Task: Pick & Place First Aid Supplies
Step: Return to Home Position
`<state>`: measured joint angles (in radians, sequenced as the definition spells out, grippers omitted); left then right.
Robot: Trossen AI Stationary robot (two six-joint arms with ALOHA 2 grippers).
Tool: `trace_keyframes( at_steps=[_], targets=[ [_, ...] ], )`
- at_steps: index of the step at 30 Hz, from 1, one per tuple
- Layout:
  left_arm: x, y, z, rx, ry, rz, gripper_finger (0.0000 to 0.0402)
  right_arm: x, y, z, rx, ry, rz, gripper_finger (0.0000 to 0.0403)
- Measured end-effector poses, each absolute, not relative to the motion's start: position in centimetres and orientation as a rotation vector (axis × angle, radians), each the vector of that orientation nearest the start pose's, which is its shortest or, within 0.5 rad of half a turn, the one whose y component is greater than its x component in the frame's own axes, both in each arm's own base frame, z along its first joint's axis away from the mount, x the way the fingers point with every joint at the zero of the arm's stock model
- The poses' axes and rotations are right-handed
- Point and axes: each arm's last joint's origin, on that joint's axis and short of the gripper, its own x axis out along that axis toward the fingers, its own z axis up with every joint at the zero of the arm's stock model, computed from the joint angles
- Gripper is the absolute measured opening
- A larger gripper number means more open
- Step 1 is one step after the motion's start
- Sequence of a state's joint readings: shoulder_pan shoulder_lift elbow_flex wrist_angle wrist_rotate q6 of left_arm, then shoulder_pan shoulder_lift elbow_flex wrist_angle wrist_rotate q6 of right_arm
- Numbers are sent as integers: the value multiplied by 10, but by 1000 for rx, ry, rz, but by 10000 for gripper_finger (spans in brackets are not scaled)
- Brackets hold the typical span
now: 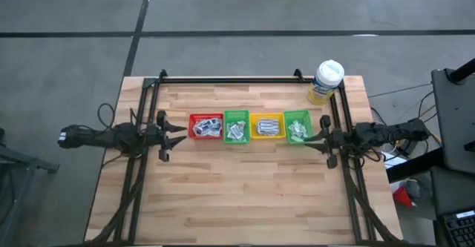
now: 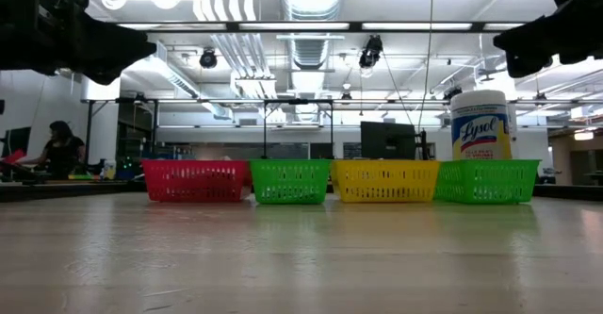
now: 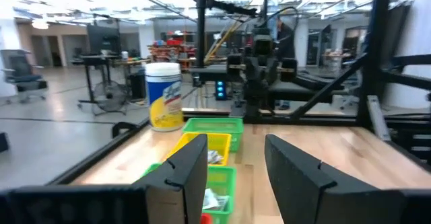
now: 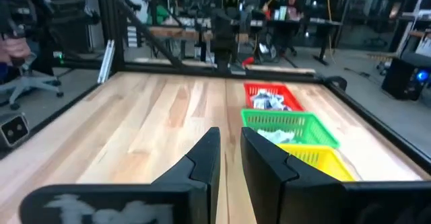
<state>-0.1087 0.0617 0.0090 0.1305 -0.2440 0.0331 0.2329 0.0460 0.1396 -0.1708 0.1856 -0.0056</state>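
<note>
Left gripper (image 1: 180, 133): at the left edge of the surface (image 1: 245, 195), raised above the wood and pointing toward the red bin; its fingers (image 3: 182, 173) are partly open, released, with nothing between them.
Red bin (image 2: 195, 182): first in a row of four bins set close side by side across the middle of the surface; white packets (image 1: 205, 129) are heaped inside.
Left green bin (image 2: 289, 184): next to the red bin; more packets lie in it.
Yellow bin (image 2: 383, 182): third in the row; packets lie in it too.
Right green bin (image 2: 490, 182): last in the row; it holds a few packets.
Bottle (image 1: 326, 81): upright near the far right corner, behind the right green bin and apart from it; white cap, yellow label.
Right gripper (image 1: 310, 136): just beside the right green bin at the right edge, raised above the wood and pointing along the row; its fingers (image 4: 202, 160) stand only a narrow slit apart, grasping nothing.
</note>
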Motion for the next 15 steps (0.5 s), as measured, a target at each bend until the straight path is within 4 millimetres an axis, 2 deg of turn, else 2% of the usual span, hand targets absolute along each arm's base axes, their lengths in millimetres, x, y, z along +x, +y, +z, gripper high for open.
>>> trace_keyframes(
  at_steps=[4,10,15],
  targets=[
    [99,0,173,33,-66,173,151,88,14,190,-31,120,12,57],
    [99,0,172,27,-55,105,151,88,13,187,-43,131,-46,57],
    [100,0,170,20,-38,104,151,91,13,174,-26,163,-50,57]
  ],
)
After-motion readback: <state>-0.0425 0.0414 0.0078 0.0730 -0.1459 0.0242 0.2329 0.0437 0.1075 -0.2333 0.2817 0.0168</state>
